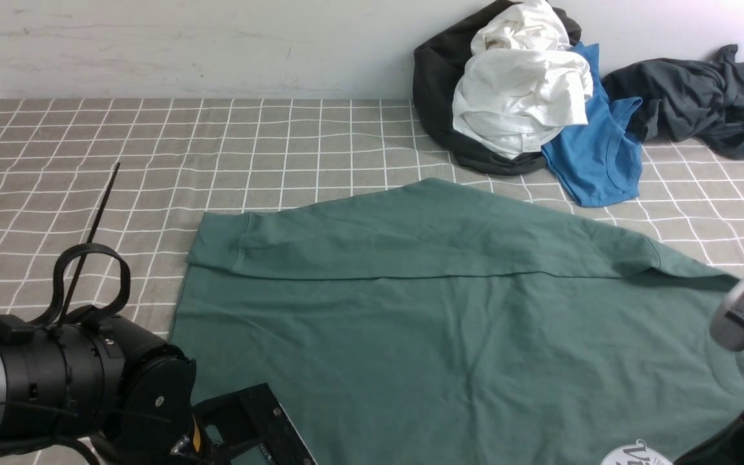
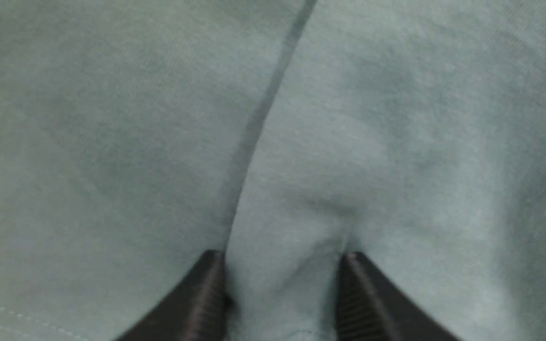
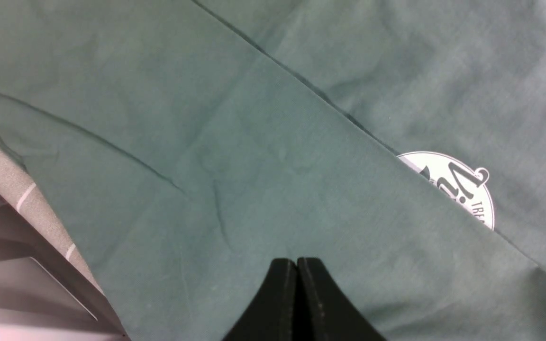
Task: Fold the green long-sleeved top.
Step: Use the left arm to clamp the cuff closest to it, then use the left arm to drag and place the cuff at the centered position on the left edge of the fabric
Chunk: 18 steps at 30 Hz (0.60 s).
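Presently: top [image 1: 449, 336], green, spread flat; left gripper [image 2: 282, 258], fingers apart, cloth ridge between them; right gripper [image 3: 296, 260], fingers pressed together, white print [image 3: 443, 163] beyond their tips.

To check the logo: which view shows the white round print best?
The right wrist view: the print is large and sharp, partly under a fold. The front view's edge cuts the print off; the left wrist view misses it.

The left arm [image 1: 75, 381] stretched low and forward, the left gripper [image 2: 282, 258] pointing down with jaws apart; the right gripper [image 3: 296, 265] pointed down, jaws pressed together.
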Motion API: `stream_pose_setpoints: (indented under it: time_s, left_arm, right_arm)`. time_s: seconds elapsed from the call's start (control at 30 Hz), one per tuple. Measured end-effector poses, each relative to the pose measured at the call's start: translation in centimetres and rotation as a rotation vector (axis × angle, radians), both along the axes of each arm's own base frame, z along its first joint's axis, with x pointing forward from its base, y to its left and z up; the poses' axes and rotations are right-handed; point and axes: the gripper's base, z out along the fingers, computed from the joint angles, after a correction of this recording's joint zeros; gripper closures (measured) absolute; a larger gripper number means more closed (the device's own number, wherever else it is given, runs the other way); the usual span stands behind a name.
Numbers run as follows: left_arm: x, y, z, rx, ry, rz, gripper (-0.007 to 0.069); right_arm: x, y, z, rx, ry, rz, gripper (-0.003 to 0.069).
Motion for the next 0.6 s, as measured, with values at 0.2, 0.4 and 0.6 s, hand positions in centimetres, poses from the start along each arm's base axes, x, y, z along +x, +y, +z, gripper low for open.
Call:
stream_pose_setpoints:
  time_s: [0.2,0.4,0.6]
  left_arm:
    - [0.0,-0.2,0.1,-0.012,0.011,0.015,0.0557]
    - [1.4,-1.0,2.5,0.014,0.044,-0.012,0.0605]
    - [4.2,-2.0,6.6,0.044,-0.058,-0.071,0.0605]
  right_arm:
    - [0.0,0.0,0.0,-0.001,-0.001,0.0,0.0673]
    - [0.0,0.0,0.0,-0.001,-0.001,0.0,0.0673]
    - [0.1,-0.1,0.0,-0.011,-0.012,0.003,0.0673]
